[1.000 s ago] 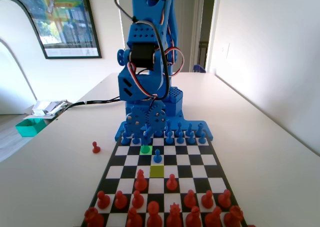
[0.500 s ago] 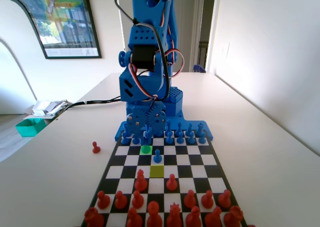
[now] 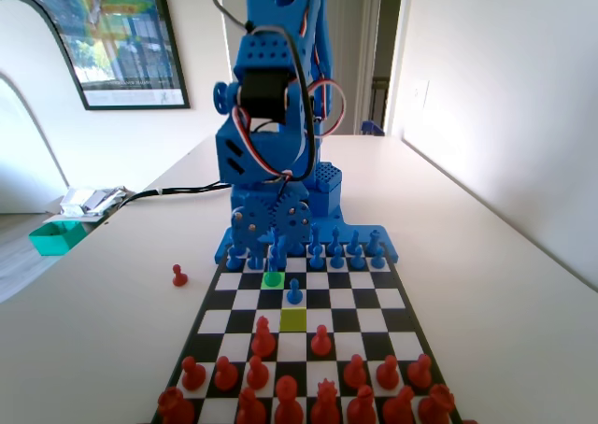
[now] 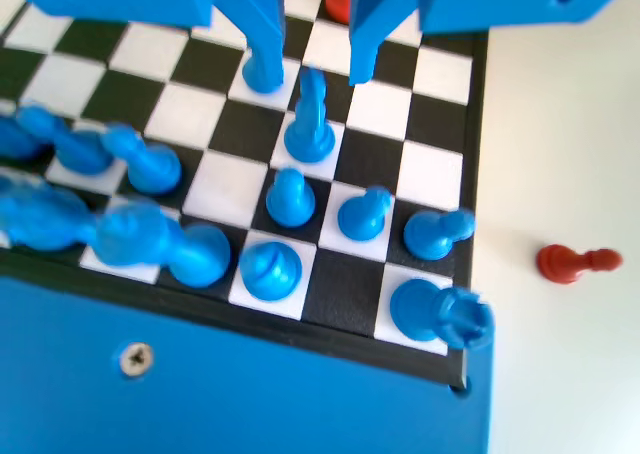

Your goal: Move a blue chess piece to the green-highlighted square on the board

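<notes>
In the fixed view the green-highlighted square (image 3: 272, 279) lies near the board's far end, just in front of the blue ranks. A tall blue chess piece (image 3: 275, 256) stands upright on it. My gripper (image 3: 272, 242) hangs low right over that piece. In the wrist view the same tall piece (image 4: 310, 129) stands alone ahead of the pawn row. My gripper (image 4: 312, 71) is nearly shut, one jaw on each side of the piece's top and not touching it. A lone blue pawn (image 4: 262, 77) stands by the left jaw's tip, one square further out.
The blue ranks (image 4: 290, 199) crowd the squares just behind the tall piece. The advanced blue pawn (image 3: 294, 294) stands beside a yellow-green square (image 3: 293, 319). Red pieces (image 3: 285, 387) fill the near end. A red pawn (image 3: 178, 275) lies off the board on the table.
The arm's wrist and gripper have risen a little and shifted slightly left in the fixed view. The tall blue piece has stayed on the green square.
</notes>
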Action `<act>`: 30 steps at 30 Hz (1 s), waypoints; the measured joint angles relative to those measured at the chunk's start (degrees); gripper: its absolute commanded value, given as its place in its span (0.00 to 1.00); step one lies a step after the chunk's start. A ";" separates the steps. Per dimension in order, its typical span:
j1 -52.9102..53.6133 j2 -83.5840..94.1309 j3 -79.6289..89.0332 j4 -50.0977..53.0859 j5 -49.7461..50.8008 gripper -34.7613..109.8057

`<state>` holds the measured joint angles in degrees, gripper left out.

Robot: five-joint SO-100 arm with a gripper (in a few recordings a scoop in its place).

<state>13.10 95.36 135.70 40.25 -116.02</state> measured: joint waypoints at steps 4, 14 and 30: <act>-0.53 0.00 -5.62 7.12 1.58 0.26; -2.55 6.06 -13.01 17.75 4.66 0.25; -8.79 31.55 -24.61 46.14 10.11 0.25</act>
<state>4.31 126.91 111.09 86.40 -105.91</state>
